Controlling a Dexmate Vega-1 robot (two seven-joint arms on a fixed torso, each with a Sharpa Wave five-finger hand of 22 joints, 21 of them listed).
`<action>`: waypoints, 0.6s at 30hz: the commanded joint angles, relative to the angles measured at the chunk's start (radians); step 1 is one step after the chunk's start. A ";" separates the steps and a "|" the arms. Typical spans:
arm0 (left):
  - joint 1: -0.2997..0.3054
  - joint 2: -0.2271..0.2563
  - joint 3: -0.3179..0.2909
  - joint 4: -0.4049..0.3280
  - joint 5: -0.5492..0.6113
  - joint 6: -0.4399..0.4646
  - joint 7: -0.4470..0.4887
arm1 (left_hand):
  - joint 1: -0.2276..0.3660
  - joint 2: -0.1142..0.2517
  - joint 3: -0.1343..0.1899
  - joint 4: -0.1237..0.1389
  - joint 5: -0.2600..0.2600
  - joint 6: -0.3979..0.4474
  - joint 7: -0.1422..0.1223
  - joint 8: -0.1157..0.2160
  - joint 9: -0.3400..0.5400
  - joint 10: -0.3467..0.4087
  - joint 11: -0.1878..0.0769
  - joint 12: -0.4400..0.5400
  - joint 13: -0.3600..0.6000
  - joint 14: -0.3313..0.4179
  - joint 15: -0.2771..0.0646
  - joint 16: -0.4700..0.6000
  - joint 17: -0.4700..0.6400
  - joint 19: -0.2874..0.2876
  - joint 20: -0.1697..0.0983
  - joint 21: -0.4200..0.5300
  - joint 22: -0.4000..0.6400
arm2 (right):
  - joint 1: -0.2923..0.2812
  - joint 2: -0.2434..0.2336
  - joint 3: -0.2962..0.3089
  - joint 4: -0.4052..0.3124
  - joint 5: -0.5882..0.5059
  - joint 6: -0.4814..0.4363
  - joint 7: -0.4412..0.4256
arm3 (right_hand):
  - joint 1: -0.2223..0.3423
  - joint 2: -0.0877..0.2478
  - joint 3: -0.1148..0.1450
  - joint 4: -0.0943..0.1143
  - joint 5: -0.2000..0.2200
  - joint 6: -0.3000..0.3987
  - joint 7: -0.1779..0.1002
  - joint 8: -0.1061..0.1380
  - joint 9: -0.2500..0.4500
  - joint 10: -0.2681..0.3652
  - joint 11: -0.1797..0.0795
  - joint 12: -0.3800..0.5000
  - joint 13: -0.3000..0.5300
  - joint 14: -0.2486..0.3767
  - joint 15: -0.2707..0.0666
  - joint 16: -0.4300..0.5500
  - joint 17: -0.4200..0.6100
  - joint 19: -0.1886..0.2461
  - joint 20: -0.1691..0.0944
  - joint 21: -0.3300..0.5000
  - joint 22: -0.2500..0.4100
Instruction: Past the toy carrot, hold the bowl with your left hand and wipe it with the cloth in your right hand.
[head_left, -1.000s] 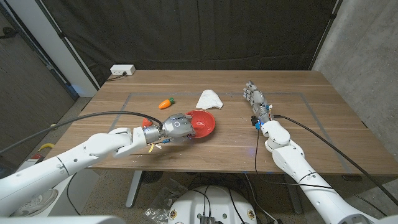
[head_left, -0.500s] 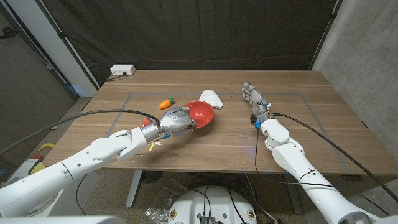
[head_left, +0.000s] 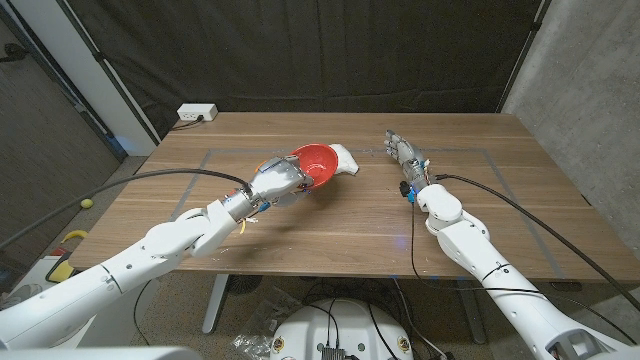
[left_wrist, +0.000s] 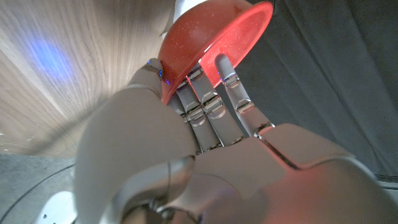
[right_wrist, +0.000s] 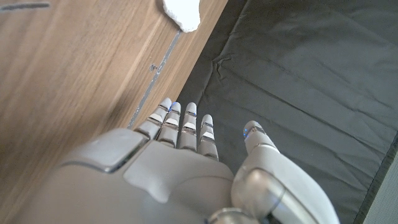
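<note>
Above the table (head_left: 330, 225), left hand (head_left: 283, 180) holds bowl (head_left: 312, 162).

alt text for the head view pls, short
The robot's left hand holds a red bowl lifted over a wooden table, partly covering a white cloth behind it. The right hand stands open and empty farther right, beside the cloth.

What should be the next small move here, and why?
Probably the right hand should reach toward the white cloth and take it. The left hand already grips the red bowl, lifted and tilted, while the right hand holds nothing, its fingers straight, apart from the cloth lying on the table beside the bowl.
</note>
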 joint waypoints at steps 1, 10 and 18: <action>0.021 -0.030 -0.044 -0.024 -0.128 -0.007 0.003 | 0.001 -0.006 -0.004 0.005 0.017 0.059 0.047 0.009 0.007 0.007 -0.006 0.009 0.013 0.012 0.003 0.006 0.014 0.015 -0.057 0.008 0.004 | 0.053 -0.046 -0.057 -0.040 -0.104 -0.132 0.000 | 0.025 0.001 0.008 -0.014 0.004 0.008 -0.001 0.009 0.002 0.006 -0.007 0.005 0.003 0.004 -0.016 -0.002 0.002 0.014 -0.006 0.005 0.002; 0.017 0.000 -0.075 -0.078 -0.245 -0.039 -0.171 | -0.001 -0.010 -0.007 0.011 0.042 0.060 0.047 0.016 0.018 0.008 -0.006 0.018 0.038 0.014 0.003 0.009 0.038 0.016 -0.060 0.011 0.005 | 0.125 -0.087 -0.141 -0.072 -0.225 -0.261 0.034 | 0.061 0.007 0.021 -0.037 0.003 0.010 -0.005 0.007 0.003 0.004 -0.019 0.002 0.003 0.004 -0.036 -0.004 0.001 0.021 -0.022 0.006 0.001; 0.014 0.015 -0.102 -0.113 -0.341 -0.060 -0.296 | 0.001 -0.012 -0.008 0.012 0.056 0.061 0.052 0.021 0.025 0.006 -0.006 0.023 0.053 0.014 0.003 0.009 0.052 0.013 -0.057 0.013 0.006 | 0.201 -0.095 -0.221 -0.055 -0.315 -0.310 0.090 | 0.075 0.003 0.022 -0.046 0.001 0.009 -0.008 0.006 0.003 0.005 -0.020 0.001 0.003 -0.003 -0.038 -0.008 0.002 0.017 -0.024 0.004 0.001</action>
